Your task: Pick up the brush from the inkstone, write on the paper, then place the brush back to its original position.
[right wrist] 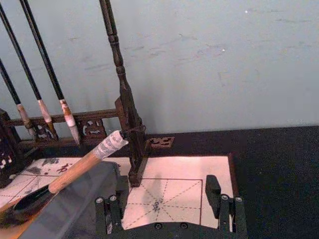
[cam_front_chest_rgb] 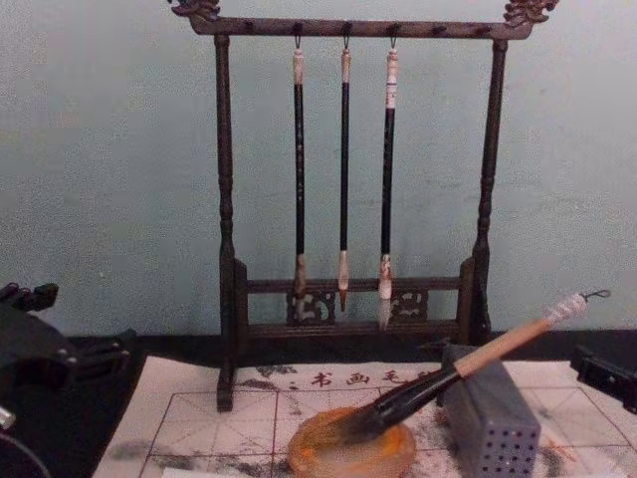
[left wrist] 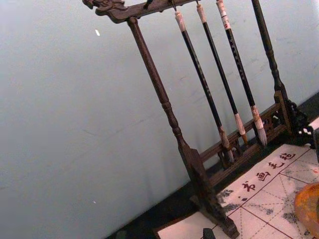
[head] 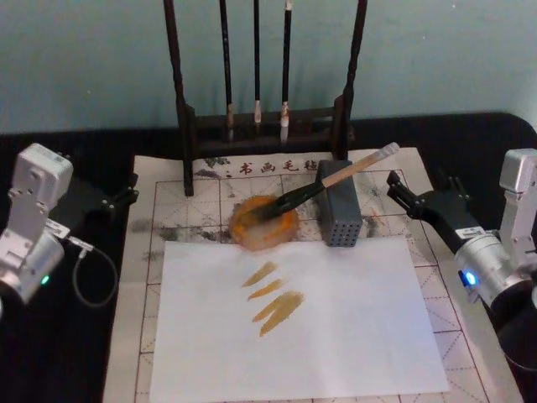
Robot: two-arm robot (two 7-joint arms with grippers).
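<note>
While the brush [head: 336, 180] rests bristles-in-inkstone [head: 264, 223], handle propped on the grey block [head: 339, 204], the right gripper [head: 401, 191] sits released beside it; left gripper [head: 127, 191] idle, also open.

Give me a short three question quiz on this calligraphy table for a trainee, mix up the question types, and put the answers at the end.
1. True or false: the brush lies with its bristles in the inkstone and its handle propped on the grey block.
2. How many slim brushes hang on the rack? A) two B) three C) five
3. Fill in: the white sheet carries ____ amber strokes.

Key
1. True. The right gripper waits open beside the handle's end; the left gripper is parked at the table's left.
2. B
3. four
</note>
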